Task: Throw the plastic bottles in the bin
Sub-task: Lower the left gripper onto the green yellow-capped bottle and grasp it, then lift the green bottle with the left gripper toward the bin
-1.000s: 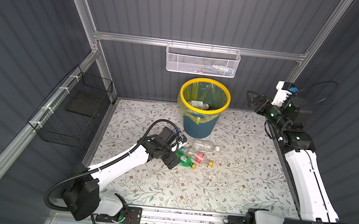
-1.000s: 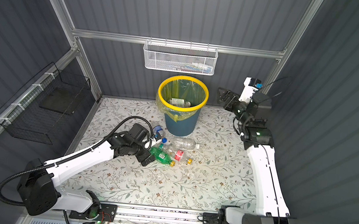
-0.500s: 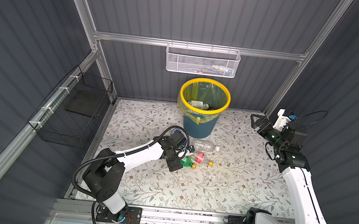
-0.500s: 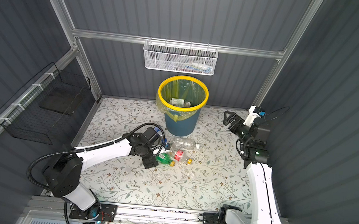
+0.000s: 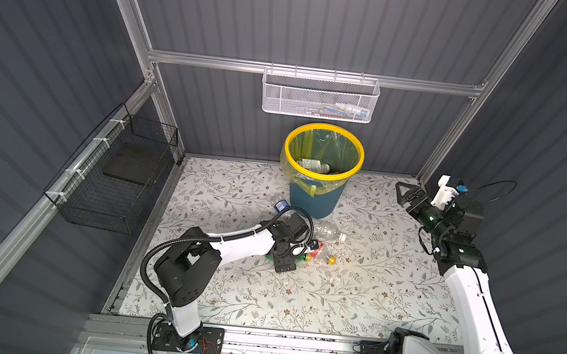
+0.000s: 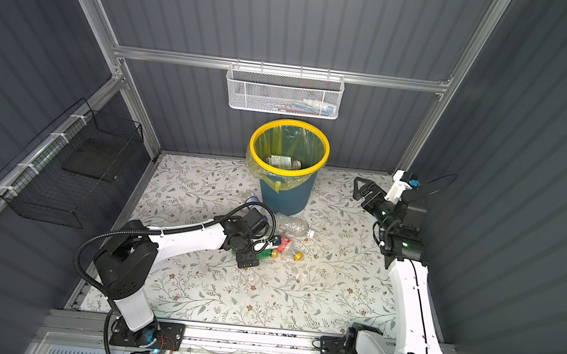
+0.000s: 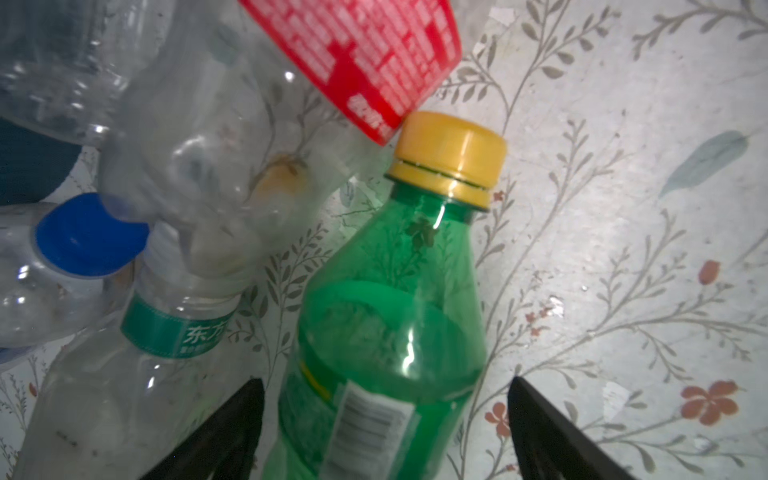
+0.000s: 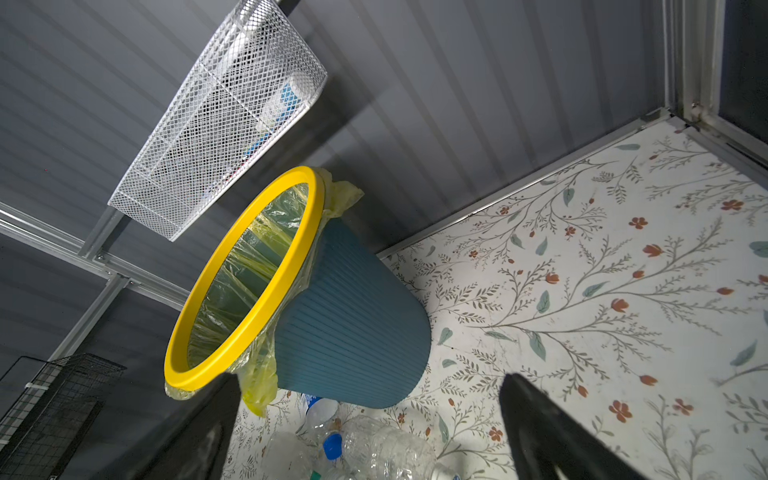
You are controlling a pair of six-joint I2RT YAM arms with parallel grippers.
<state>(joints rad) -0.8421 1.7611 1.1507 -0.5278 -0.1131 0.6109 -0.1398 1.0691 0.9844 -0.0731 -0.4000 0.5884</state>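
**Left hand straddles the green bottle: close on its wide body**

Top views: the left hand [image 5: 293, 255] lies low near the middle of the bench [image 5: 297, 295], jaws spread either side of the green bottle [image 5: 300, 258]. The red-labelled bottle [image 5: 319, 249] lies against it and the clear bottle [image 5: 327, 230] just behind. The bin [image 5: 312, 199] stands at the middle of the back edge, a white-labelled bottle [image 5: 312, 165] already inside. The right hand [image 5: 403, 199] hangs open and empty over the back right corner.

Left wrist: the fingers [image 7: 232, 436] flank the green bottle's labelled body with a gap on one side, so nothing is gripped yet. It is best to close slowly on that wide part, not on the tapering shoulder. A straight lift should then let the red label at the yellow cap [image 7: 451, 153] slide off.

Right wrist: spread fingers frame the bin; this arm should keep out of the left arm's path to it.

Against a second ago, in the top views, the right arm has dropped from high by the back wall. The left elbow has folded in and the left hand has sunk onto the bottle. The bottles have shifted a little.
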